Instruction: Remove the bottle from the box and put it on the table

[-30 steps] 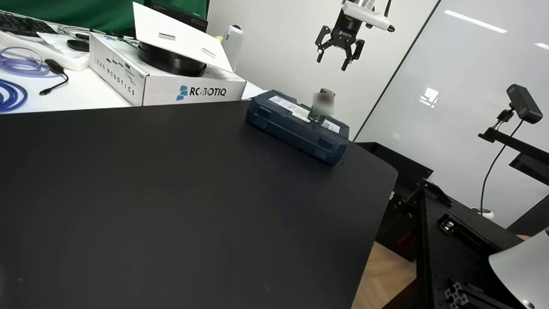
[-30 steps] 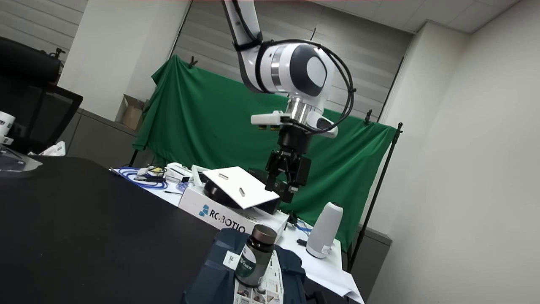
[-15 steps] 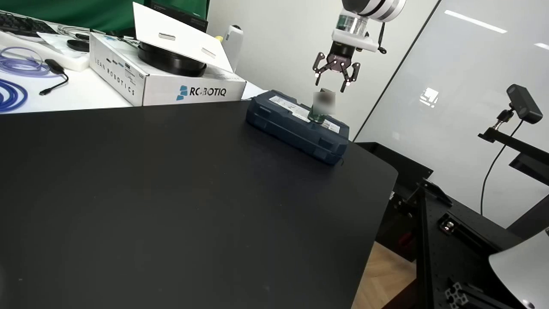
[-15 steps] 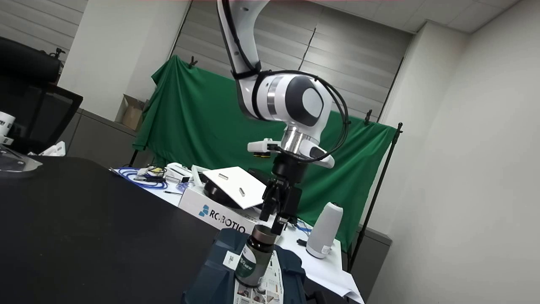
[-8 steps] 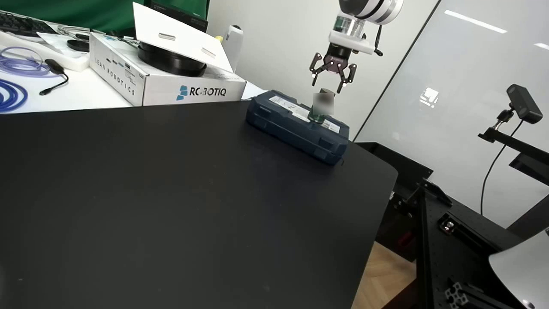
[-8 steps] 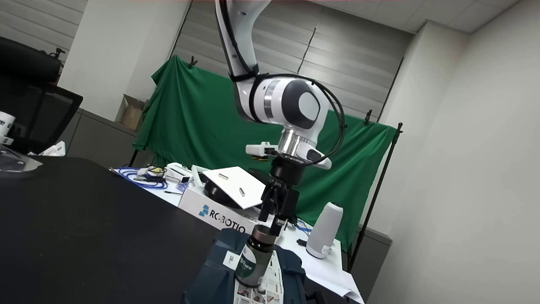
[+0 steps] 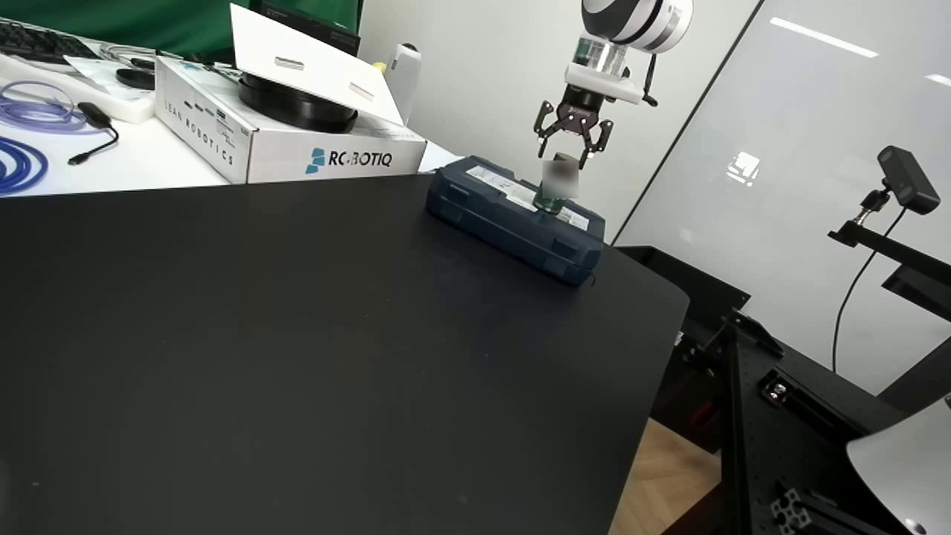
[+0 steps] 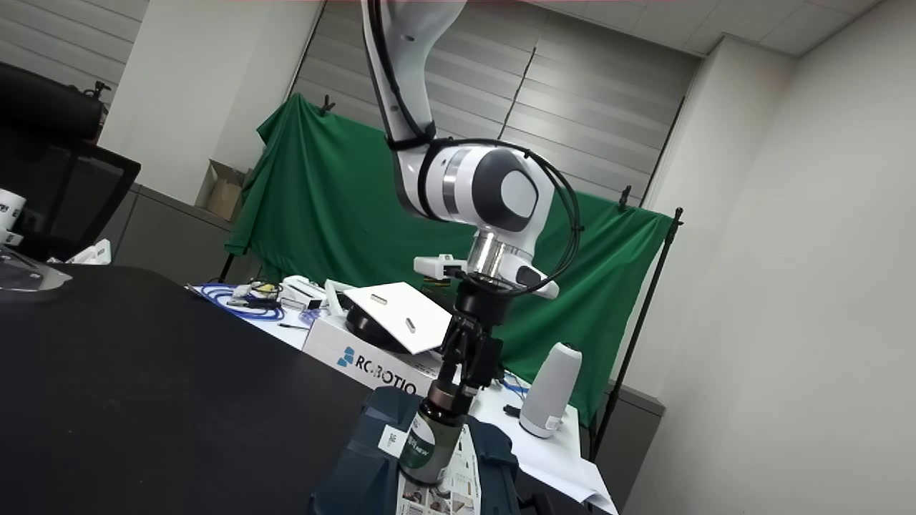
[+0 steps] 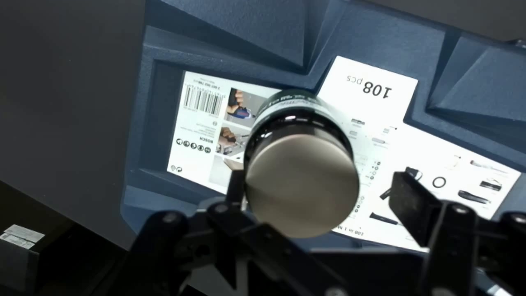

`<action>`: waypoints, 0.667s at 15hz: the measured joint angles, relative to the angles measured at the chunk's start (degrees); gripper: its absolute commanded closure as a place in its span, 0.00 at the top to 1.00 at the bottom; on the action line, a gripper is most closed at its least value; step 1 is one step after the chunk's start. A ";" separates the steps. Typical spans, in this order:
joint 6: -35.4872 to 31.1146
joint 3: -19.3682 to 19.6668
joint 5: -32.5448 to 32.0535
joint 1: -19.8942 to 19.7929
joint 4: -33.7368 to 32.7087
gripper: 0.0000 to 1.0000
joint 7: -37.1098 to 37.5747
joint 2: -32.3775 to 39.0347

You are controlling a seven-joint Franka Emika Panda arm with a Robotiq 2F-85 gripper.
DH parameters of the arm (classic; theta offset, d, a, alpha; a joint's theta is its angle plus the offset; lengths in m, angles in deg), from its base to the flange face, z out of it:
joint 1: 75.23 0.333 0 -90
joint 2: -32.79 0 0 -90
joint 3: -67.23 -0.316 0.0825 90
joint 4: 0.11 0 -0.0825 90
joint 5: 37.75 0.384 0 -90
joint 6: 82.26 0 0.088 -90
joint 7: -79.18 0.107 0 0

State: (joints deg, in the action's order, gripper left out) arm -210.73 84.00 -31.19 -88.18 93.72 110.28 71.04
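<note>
The bottle (image 8: 431,454), dark and labelled in green, stands on its base on top of the box (image 7: 505,223), with its brown cap (image 9: 302,187) uppermost. The tool (image 7: 562,157) points downward at about cap level in a released condition: jaws spread, cap between them in the wrist view. There, one of the fingers (image 9: 411,209) stands clear of the cap with a gap; its counterpart sits just beside the cap, and from here I cannot make out whether those two touch. Beneath the bottle, a white printed sheet (image 9: 411,156) covers part of the box's upper face and is marked "108 pcs" (upside down in the wrist view). The box lies flat on the black bench (image 7: 312,334), near its edge. Adjoining the bench, a white surface (image 7: 160,163) supports a white carton (image 7: 286,156) lettered "ROBOTIQ"; on the carton, a tilted white panel (image 7: 319,67) rests over a black round part (image 7: 293,108). A pale tapered unit (image 8: 551,393) stands on the same surface. The arm (image 8: 494,189) extends down from above, with a green cloth (image 8: 336,200) hanging behind it.
</note>
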 measured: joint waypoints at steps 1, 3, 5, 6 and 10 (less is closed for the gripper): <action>-1.00 0.01 0.00 0.00 0.04 0.53 0.00 0.15; -2.68 0.01 0.00 0.04 0.07 0.38 -0.01 0.33; -3.24 0.09 -0.22 0.19 0.02 0.35 -0.41 0.16; -2.85 0.09 -0.60 0.29 0.04 0.35 -1.33 0.15; 0.97 -0.87 -0.95 0.47 0.04 0.35 -7.87 -0.96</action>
State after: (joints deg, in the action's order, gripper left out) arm -209.76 83.13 -32.15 -87.71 93.76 102.41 70.09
